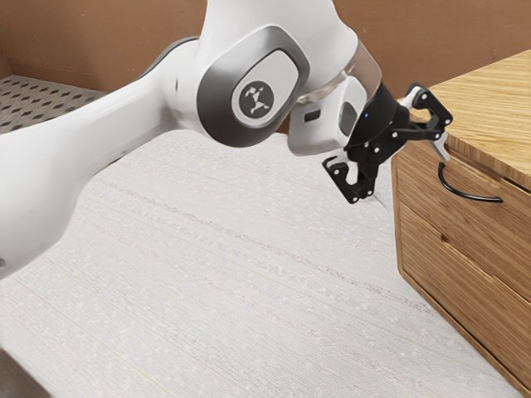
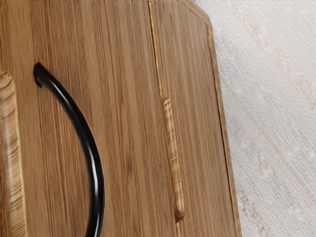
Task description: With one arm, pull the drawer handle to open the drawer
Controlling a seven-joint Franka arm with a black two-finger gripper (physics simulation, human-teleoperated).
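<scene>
The white arm (image 1: 124, 141) comes in from the 9 o'clock side of the exterior view and reaches toward a wooden cabinet (image 1: 489, 91) at 3 o'clock. The round grey cap on its big joint carries a white emblem (image 1: 254, 99), a symbol rather than letters.

The black gripper (image 1: 408, 170) is released, with its two fingers spread wide and nothing between them. One finger (image 1: 431, 112) is up beside the cabinet's top front corner, and whether it touches the wood cannot be told. The other hangs lower, at about 7 o'clock from the first, over the pale textured table (image 1: 249, 290).

The top drawer (image 1: 489, 211) has a thin black curved handle (image 1: 466, 191), which lies at about 4 o'clock from the gripper, near it but apart. This drawer's front looks level with the lower drawer (image 1: 473, 282) beneath it.

In the wrist view the handle (image 2: 84, 143) arcs across the wood grain, fixed to the front at its visible end. Past the seam, the lower drawer (image 2: 195, 98) bears a slim wooden grip (image 2: 173, 158), and beyond the cabinet's edge is the table (image 2: 276, 123).

A perforated panel (image 1: 41, 99) sits at 10 o'clock in the exterior view.
</scene>
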